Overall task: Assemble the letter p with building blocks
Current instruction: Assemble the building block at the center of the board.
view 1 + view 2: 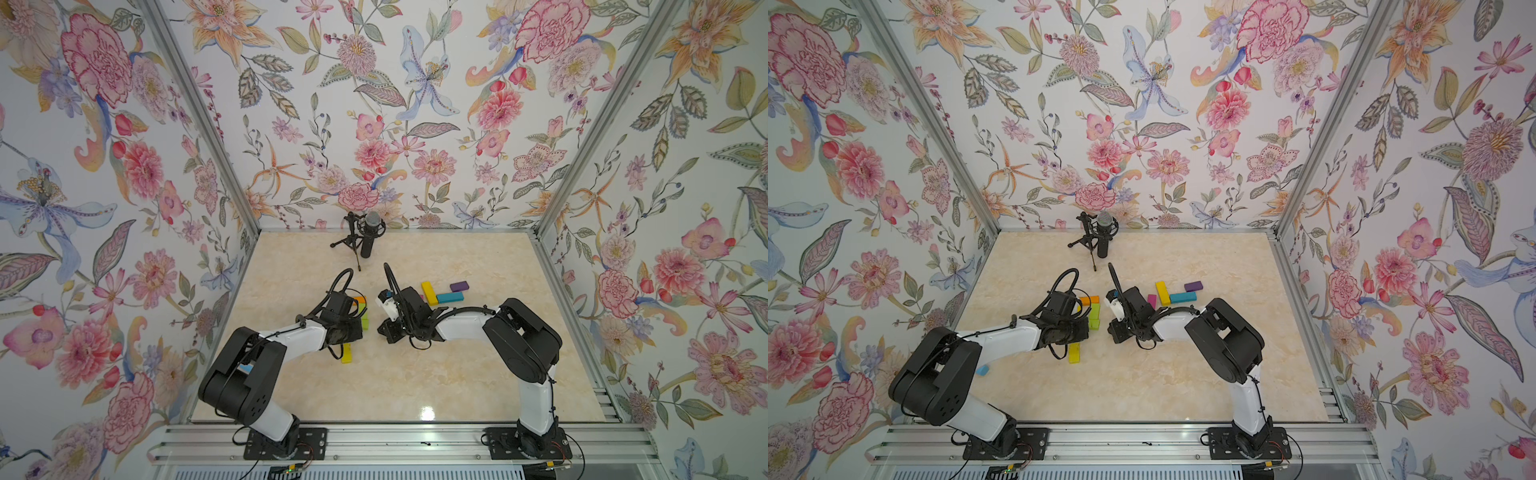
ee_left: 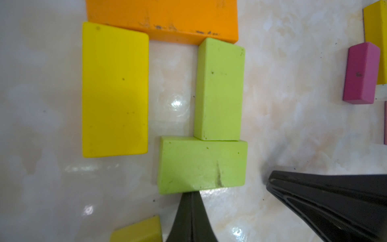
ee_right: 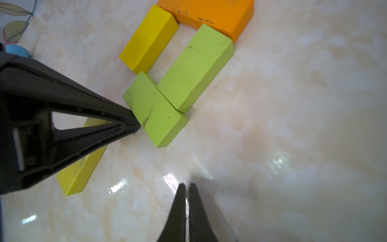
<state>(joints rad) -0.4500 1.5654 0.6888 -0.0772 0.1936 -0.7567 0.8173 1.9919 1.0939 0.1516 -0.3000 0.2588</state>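
An orange block [image 2: 163, 18], a yellow block [image 2: 115, 92], a long lime green block [image 2: 219, 90] and a short lime green block [image 2: 201, 165] lie flat, forming a near-closed loop. My left gripper [image 2: 191, 194] is shut and empty, its tip against the short lime block's edge. Another yellowish block [image 3: 81, 167] lies under the left fingers. My right gripper [image 3: 187, 185] is shut with nothing in it, over bare table beside the short lime block [image 3: 156, 117]. In a top view, magenta [image 1: 1152, 301], yellow [image 1: 1163, 292], teal [image 1: 1182, 296] and purple [image 1: 1193, 286] blocks lie behind the right arm.
A black microphone [image 1: 370, 237] on its tripod stands at the back of the marble table [image 1: 415, 386]. A small blue piece [image 1: 982, 370] lies by the left wall under the left arm. Floral walls enclose three sides. The two wrists are close together at mid-table.
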